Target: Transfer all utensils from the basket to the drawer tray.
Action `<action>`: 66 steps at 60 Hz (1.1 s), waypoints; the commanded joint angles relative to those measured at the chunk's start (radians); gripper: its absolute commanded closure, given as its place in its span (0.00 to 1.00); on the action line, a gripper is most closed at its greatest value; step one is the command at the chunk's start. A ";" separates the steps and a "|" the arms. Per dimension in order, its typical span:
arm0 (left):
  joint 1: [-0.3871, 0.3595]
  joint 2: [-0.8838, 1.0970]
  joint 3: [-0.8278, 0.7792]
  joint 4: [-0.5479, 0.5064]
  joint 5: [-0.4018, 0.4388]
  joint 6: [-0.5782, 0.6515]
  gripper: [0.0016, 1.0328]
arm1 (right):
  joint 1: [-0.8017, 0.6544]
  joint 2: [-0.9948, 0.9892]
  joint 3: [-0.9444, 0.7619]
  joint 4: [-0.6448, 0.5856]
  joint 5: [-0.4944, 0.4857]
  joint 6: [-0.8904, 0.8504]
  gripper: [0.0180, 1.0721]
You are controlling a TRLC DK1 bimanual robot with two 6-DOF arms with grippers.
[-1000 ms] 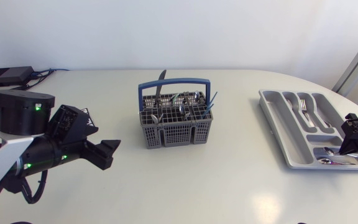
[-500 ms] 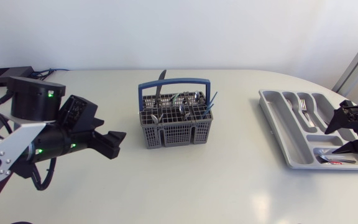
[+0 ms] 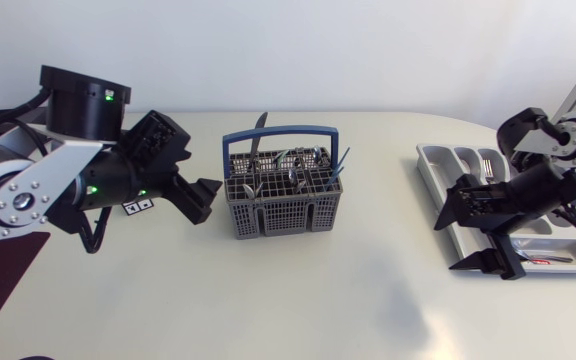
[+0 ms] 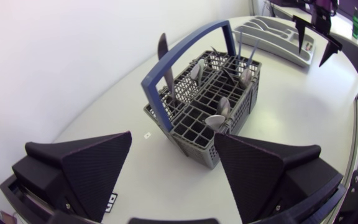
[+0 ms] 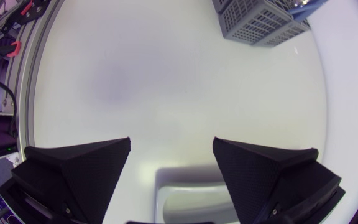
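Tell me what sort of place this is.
Probably a robotics lab bench staged for a kitchen chore, not a real kitchen: the left arm and right arm come in over a plain white table, which holds a cutlery basket and a grey drawer tray.

Coming in from opposite sides, the left end effector [image 3: 208, 203] and the right end effector [image 3: 460, 240] both point toward the middle, jaws parted wide.
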 commanded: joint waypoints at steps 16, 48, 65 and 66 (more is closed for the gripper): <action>-0.096 0.086 0.135 -0.129 0.002 0.417 0.10 | 0.266 -0.029 -0.040 0.046 -0.001 0.214 0.09; -0.096 0.251 0.261 -0.228 0.043 0.796 0.19 | 0.453 -0.026 -0.042 0.158 -0.004 0.408 0.09; -0.072 0.327 0.321 -0.238 0.043 0.938 0.57 | 0.479 -0.024 -0.054 0.161 -0.004 0.418 0.09; -0.069 0.330 0.323 -0.238 0.043 0.949 0.60 | 0.479 -0.024 -0.055 0.161 -0.004 0.418 0.09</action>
